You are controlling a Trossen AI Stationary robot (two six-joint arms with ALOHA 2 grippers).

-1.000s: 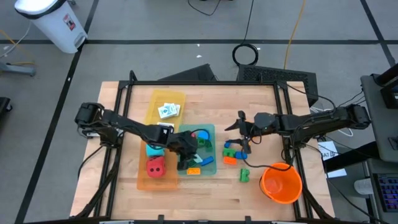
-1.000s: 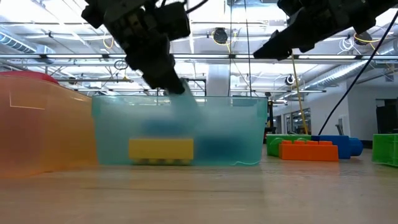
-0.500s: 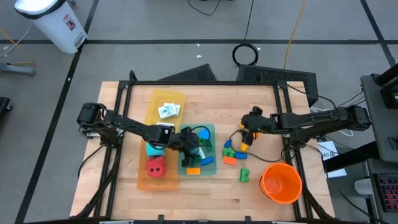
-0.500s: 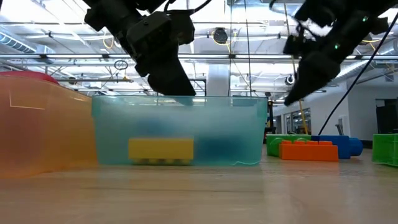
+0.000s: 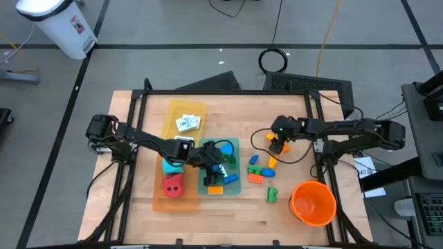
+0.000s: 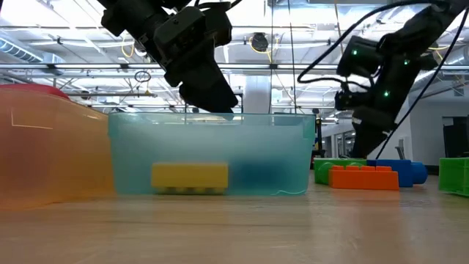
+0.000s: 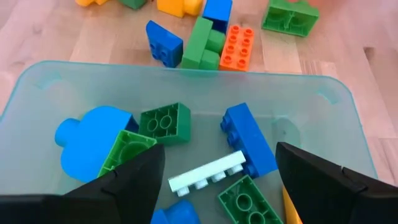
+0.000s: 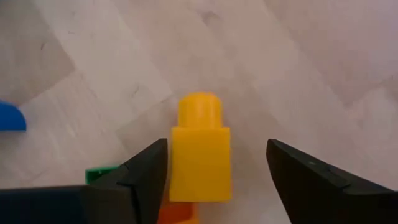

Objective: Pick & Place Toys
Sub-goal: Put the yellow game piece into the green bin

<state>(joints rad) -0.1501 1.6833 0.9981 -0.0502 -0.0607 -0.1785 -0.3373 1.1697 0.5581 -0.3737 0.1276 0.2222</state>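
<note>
Over the teal tray (image 5: 234, 181) hangs the left claw (image 7: 217, 186), released and holding nothing; inside lie blue and green bricks (image 7: 249, 140), a pale flat piece (image 7: 207, 173) and a round blue block (image 7: 87, 140). Beside it, the orange tray (image 5: 158, 198) holds the red die (image 5: 173, 185) and the teal die (image 5: 171, 167), and the yellow tray (image 5: 172, 113) the picture cards (image 5: 187, 123). On the bench (image 5: 297, 114), the right claw (image 8: 217, 171) stands spread either side of a yellow brick (image 8: 200, 152), not clenched. Loose bricks (image 5: 257, 170) lie near the empty-looking orange bucket (image 5: 313, 203).

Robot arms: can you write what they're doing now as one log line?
left gripper: open over teal tray | right gripper: open around yellow brick on table | nothing held
</note>
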